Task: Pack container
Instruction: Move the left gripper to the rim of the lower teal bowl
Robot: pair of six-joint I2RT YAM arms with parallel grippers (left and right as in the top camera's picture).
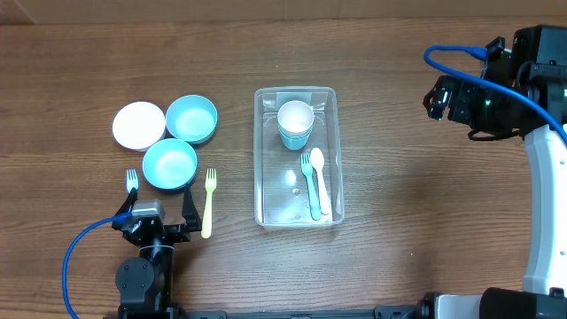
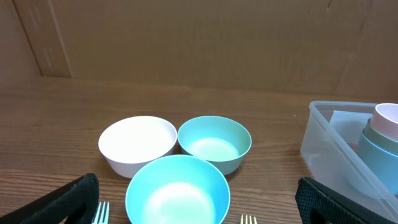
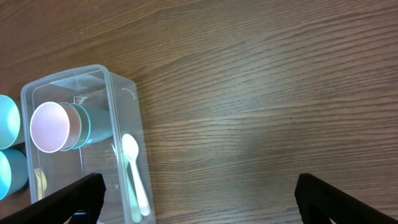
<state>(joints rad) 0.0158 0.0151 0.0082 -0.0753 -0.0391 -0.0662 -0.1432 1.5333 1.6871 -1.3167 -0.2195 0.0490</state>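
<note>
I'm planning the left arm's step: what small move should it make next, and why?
Probably ease the open left gripper forward and down onto the nearest teal bowl. That bowl sits straight ahead between the jaws, outside the container, and nothing is held.

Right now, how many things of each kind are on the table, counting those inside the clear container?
Bowls: 3
Cups, stacked: 3
Forks: 3
Spoon: 1
Container: 1
Total: 11
</note>
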